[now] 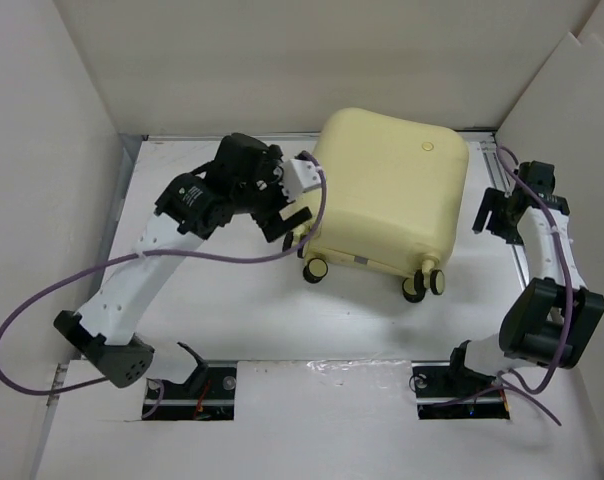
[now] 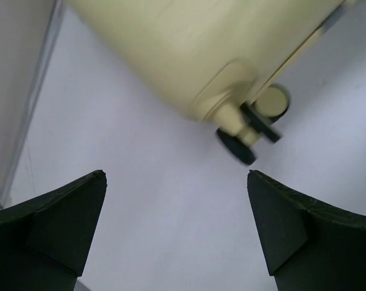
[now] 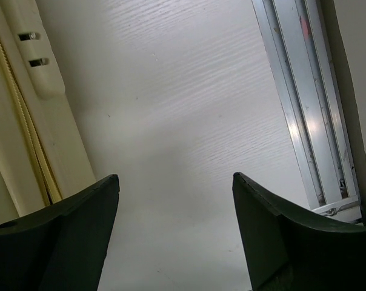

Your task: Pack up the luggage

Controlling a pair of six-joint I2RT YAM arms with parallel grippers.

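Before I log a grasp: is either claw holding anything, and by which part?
Nothing held: left claw and right claw both open, beside the pale-yellow hard-shell suitcase.

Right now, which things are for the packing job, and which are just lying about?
For the job:
- the pale-yellow luggage, lying flat
- the left tool, open near one wheel
- the right tool, open at the luggage's other side

Just there:
- the purple cables
- the metal rail
- the white table and walls
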